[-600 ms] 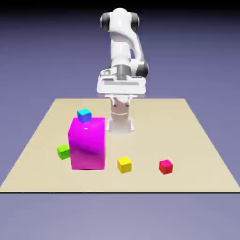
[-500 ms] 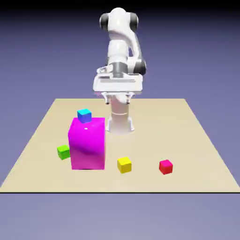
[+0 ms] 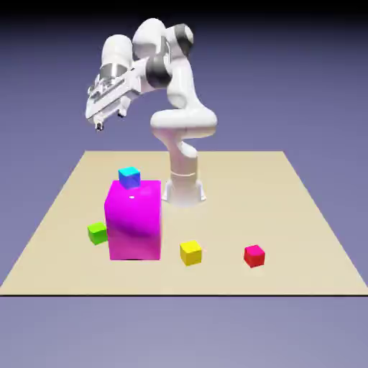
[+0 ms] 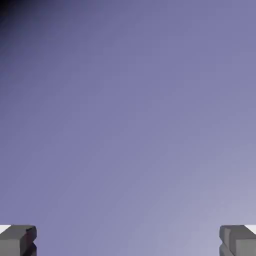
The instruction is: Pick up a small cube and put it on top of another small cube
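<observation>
On the exterior view's left, the green cube (image 3: 98, 233) is showing a bright lime top and darker sides, sitting on the desk (image 3: 223, 215) just beside the magenta block (image 3: 135, 223), while the claw (image 3: 110, 121) is hanging high above with its fingers (image 4: 17, 240) spread apart.

A plain blue-violet backdrop (image 3: 302, 93) rises behind a tan table (image 3: 244, 215), darkening to black above it and paling below the table's front edge. The tabletop's near edge shows a thin dark line, its surface evenly lit.
</observation>
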